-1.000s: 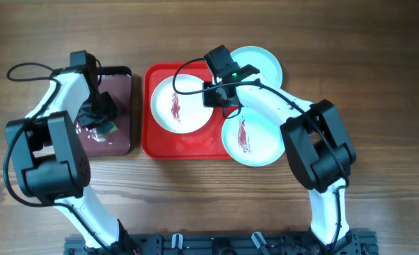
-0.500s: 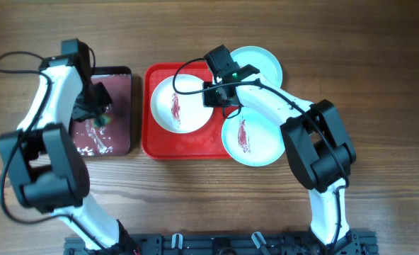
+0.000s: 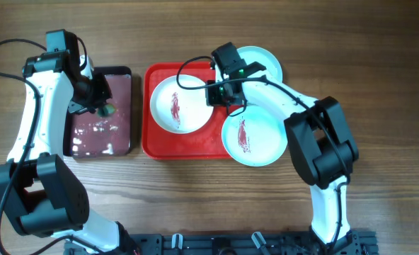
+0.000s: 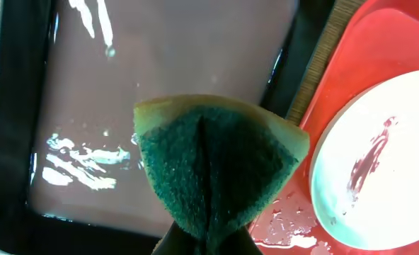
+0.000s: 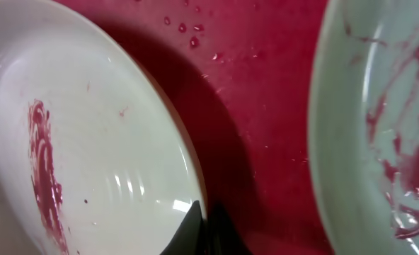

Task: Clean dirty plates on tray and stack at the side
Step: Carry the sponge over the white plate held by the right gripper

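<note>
The white plate (image 3: pixel 179 105) with a red smear lies on the red tray (image 3: pixel 188 145). It also shows in the right wrist view (image 5: pixel 89 142) and the left wrist view (image 4: pixel 379 163). My right gripper (image 3: pixel 214 95) is shut on the white plate's right rim (image 5: pixel 199 212). A smeared aqua plate (image 3: pixel 255 138) overlaps the tray's right edge and shows in the right wrist view (image 5: pixel 379 120). Another aqua plate (image 3: pixel 262 62) sits at the back right. My left gripper (image 3: pixel 100 108) is shut on a folded green-and-yellow sponge (image 4: pixel 216 166) above the dark maroon tray (image 3: pixel 100 131).
The maroon tray (image 4: pixel 160 64) holds shallow water with glints. Water drops lie on the red tray (image 5: pixel 266 85) between the two plates. Bare wooden table (image 3: pixel 195 191) stretches in front of both trays.
My left arm has lifted the sponge out of the maroon tray and swung back. My right gripper stays at the white plate's rim, barely shifted.
</note>
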`<state>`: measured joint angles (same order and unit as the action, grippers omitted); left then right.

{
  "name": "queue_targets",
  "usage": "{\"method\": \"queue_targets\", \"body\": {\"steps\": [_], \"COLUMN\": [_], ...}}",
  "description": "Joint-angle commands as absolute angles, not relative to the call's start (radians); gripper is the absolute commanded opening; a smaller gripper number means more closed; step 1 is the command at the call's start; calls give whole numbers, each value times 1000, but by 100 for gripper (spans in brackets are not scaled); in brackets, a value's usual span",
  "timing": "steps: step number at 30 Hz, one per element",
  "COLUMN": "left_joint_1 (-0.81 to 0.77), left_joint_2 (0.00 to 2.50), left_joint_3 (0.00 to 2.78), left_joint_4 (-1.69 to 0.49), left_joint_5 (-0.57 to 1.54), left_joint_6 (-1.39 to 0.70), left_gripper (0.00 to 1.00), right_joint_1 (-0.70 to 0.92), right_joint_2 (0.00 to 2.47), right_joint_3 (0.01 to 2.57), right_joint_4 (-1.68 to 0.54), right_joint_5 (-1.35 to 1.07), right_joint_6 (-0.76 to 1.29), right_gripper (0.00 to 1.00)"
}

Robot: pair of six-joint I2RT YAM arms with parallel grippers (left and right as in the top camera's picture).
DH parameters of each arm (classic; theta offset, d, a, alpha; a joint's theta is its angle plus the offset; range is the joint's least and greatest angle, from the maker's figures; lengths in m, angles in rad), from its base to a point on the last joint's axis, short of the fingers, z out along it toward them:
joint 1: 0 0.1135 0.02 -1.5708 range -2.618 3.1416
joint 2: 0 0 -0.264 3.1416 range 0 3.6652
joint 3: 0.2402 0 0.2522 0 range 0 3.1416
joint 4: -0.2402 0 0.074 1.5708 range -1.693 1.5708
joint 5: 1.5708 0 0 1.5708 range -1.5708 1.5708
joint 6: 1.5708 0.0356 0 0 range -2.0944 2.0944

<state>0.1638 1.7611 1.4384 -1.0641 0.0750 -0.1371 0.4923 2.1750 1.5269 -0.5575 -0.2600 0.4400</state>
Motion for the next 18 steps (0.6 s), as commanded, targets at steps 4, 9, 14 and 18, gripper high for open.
{"method": "queue_targets", "body": {"steps": [4,9,14,18], "left_joint_1": [166,165,152,69], "left_joint_2": [1747,1747,1747,1747], "left_joint_3": [1453,1453,1451,1451], "left_joint_4": [-1053,-1043,-1042,-1015], "left_joint_5": [101,100,100,101], "left_joint_6": [-107,-108,-113,-146], "left_gripper": [4,4,4,4], "right_joint_1": [478,478,478,478], "right_joint_2": [2201,2201,2201,2201], "right_joint_3": [1544,1544,1544,1544], "right_joint_4": [-572,-577,-582,-582], "right_joint_5": [-287,-293,-295,-310], "right_joint_6": [410,403,404,404], "right_gripper": [4,4,4,4]}}
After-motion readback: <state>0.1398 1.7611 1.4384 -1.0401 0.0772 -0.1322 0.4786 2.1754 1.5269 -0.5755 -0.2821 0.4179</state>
